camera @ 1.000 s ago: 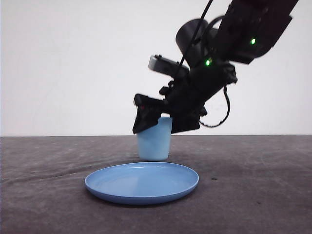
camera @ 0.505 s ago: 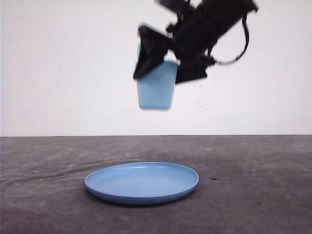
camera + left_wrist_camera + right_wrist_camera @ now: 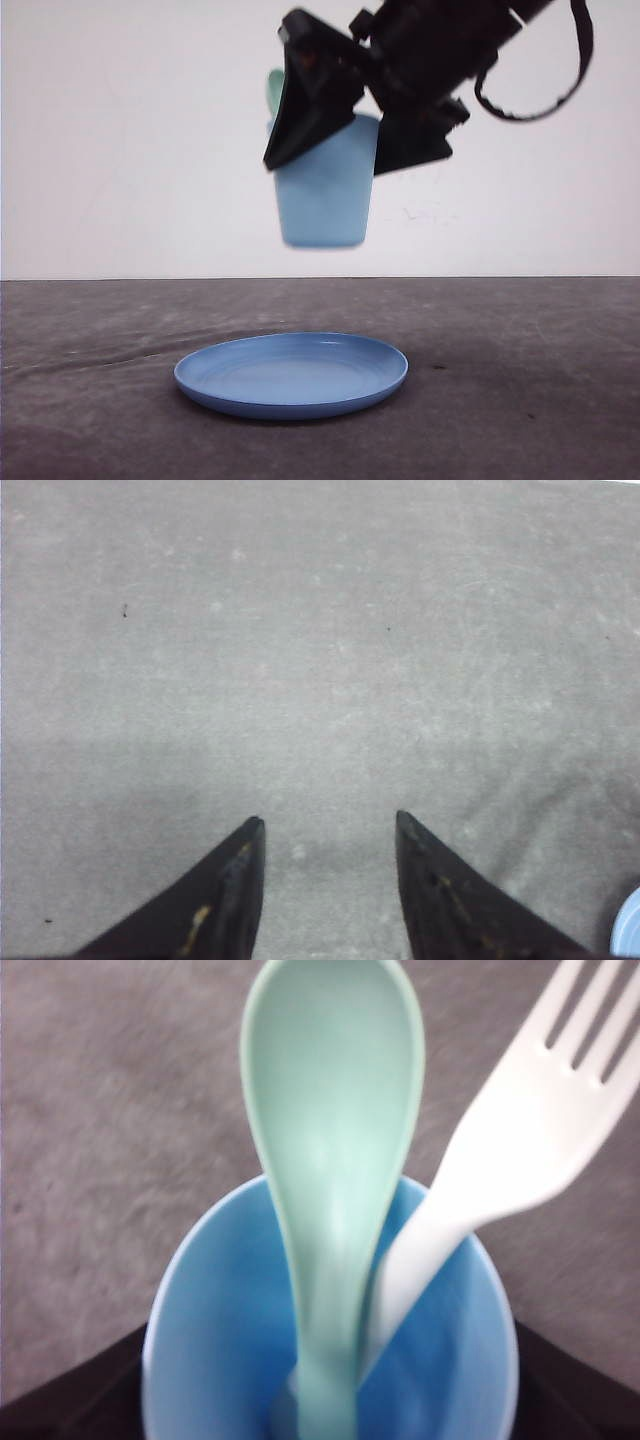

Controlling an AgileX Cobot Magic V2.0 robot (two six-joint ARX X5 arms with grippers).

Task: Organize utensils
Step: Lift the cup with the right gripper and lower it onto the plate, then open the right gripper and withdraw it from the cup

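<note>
My right gripper is shut on the light blue cup and holds it in the air, well above the blue plate. The mint-green spoon and the white fork stand inside the cup, handles down and heads sticking out past the rim. In the front view only the spoon's bowl peeks out behind the left finger. The dark fingers flank the cup on both sides. My left gripper stands open over bare table, nothing between its fingers.
The round blue plate lies empty on the dark grey table, directly under the raised cup. A sliver of its rim shows at the edge of the left wrist view. A white wall stands behind the table.
The right gripper has lifted the cup off the table behind the plate, up high and nearer to the camera. The plate has not moved.
</note>
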